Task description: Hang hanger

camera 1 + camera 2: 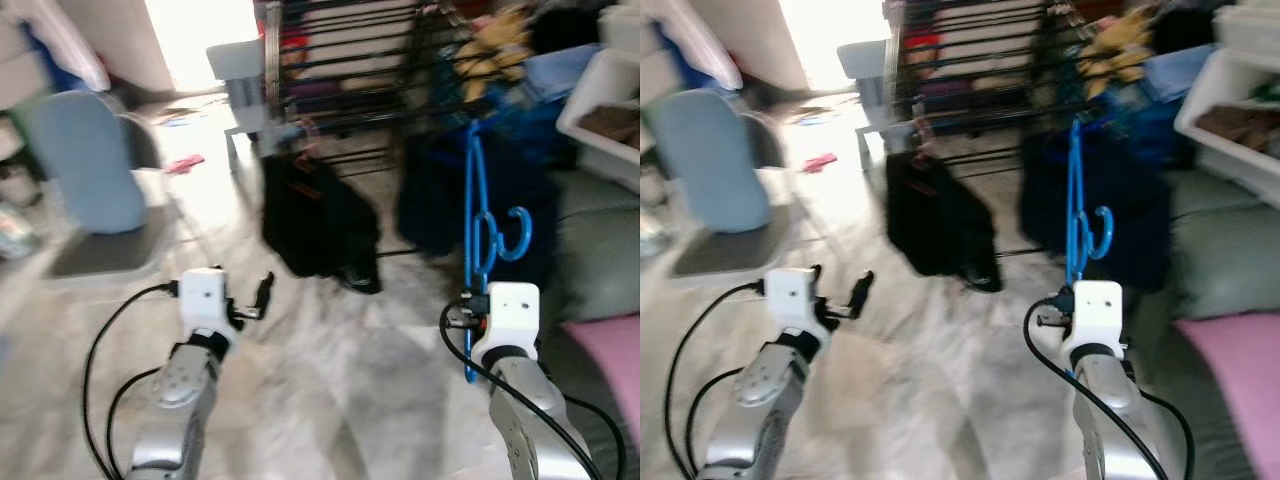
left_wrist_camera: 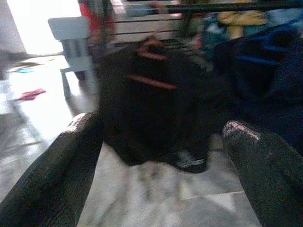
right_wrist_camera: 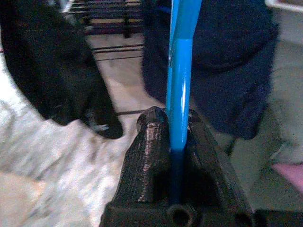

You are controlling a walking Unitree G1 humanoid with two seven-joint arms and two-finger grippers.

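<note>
Both arms raised low before a laden drying rack (image 1: 340, 60).

Head views, blurred: right gripper (image 1: 478, 300) upright, blue hanger (image 1: 478, 215) rising from it, hook near dark blue clothing; left gripper (image 1: 262, 292) over bare floor, fingers spread.
Left wrist: fingers (image 2: 52, 175) wide apart, facing what looks like a black garment (image 2: 156, 104).
Right wrist: fingers (image 3: 149, 151) pinching the hanger's blue bar.

Blue hanger (image 1: 473, 215), seemingly black garment (image 1: 318, 225)
</note>
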